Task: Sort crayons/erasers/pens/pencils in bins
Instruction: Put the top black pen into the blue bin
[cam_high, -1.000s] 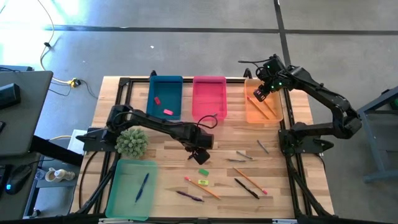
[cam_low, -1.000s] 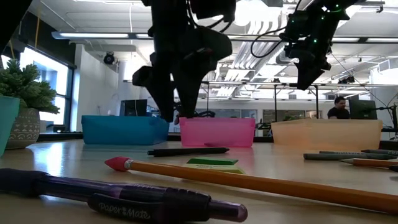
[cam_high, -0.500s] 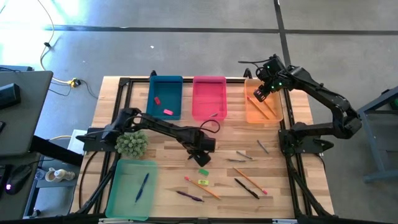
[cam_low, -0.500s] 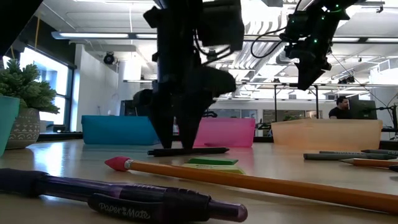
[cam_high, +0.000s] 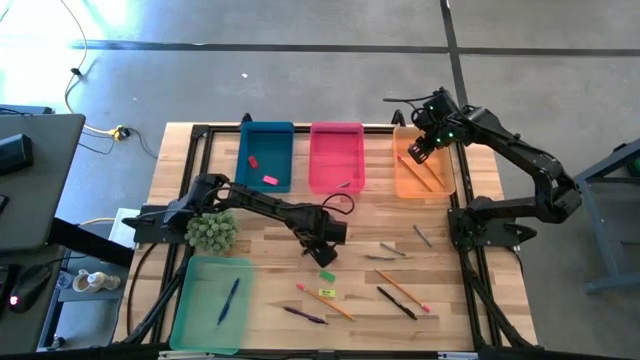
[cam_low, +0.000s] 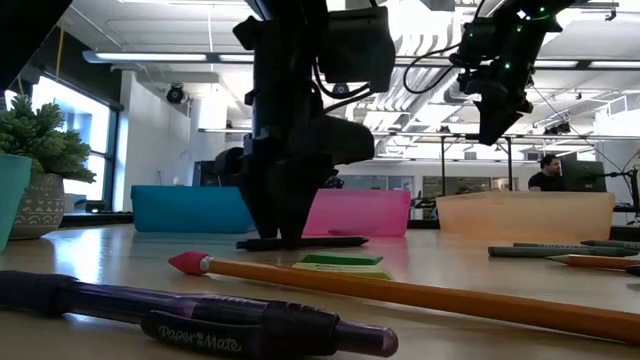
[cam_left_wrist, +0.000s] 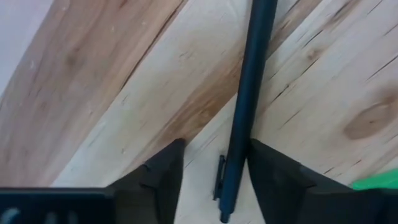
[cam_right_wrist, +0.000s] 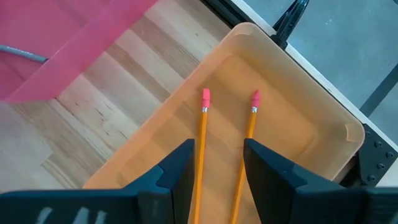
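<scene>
My left gripper (cam_high: 322, 252) is open and low over the middle of the table. Its two fingers stand on either side of a black pen (cam_left_wrist: 245, 106), which lies flat on the wood; the pen also shows in the low view (cam_low: 300, 243). I cannot tell whether a finger touches it. My right gripper (cam_high: 418, 152) is open and empty above the orange bin (cam_high: 440, 185), where two pencils (cam_right_wrist: 202, 155) lie. The blue bin (cam_high: 266, 135) holds pink erasers. The pink bin (cam_high: 336, 135) holds a grey crayon (cam_high: 343, 185). The mint bin (cam_high: 200, 310) holds a blue pen (cam_high: 229, 299).
On the near side of the table lie a green eraser (cam_high: 327, 276), a yellow eraser (cam_high: 325, 293), two pencils (cam_high: 325, 300), a purple pen (cam_high: 305, 316), a black pen (cam_high: 396, 302) and grey crayons (cam_high: 392, 250). A spiky green plant (cam_high: 211, 230) stands at the left.
My left gripper has come down toward the table until its fingers stand around the black pen. The pen has stayed where it was.
</scene>
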